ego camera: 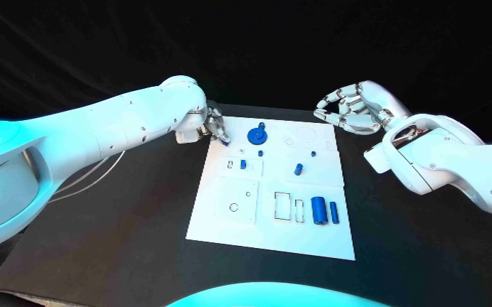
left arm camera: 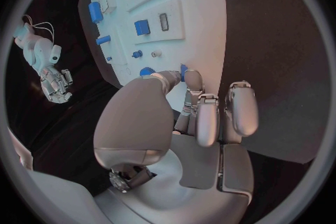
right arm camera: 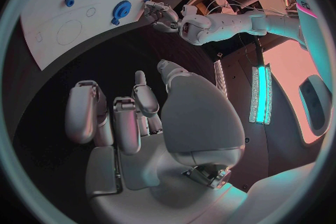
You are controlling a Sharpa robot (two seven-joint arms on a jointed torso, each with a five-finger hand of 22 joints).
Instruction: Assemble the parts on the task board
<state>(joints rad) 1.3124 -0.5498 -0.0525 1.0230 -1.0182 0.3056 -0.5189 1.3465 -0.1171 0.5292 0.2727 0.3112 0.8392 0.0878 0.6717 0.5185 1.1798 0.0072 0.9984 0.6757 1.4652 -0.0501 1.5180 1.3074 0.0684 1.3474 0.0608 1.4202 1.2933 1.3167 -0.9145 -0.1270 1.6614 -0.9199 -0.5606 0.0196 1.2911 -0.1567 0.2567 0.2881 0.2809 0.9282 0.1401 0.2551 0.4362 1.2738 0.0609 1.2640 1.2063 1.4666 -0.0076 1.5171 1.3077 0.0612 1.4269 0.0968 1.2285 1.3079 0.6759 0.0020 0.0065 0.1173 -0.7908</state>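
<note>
Left hand [ego camera: 209, 124] at the task board's [ego camera: 231, 222] far left corner, fingers curled beside, perhaps pinching, a small blue part [ego camera: 225, 141]; blue round part [ego camera: 257, 135] just rightward; right hand [ego camera: 352, 108] farther, loosely curled, holding nothing.

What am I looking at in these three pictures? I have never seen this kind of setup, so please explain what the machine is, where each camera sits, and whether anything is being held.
This is a two-armed robot at a black table. The square picture looks down from its head; the two round ones come from cameras at its wrists, each behind that arm's own hand. On the table lies a white task board with small blue parts: a blue round part near the far edge and a blue cylinder nearer the robot. The left hand reaches to the board's far left corner, its fingertips at a small blue piece; whether it grips it I cannot tell. The right hand hovers beside the board, fingers curled, holding nothing.
</note>
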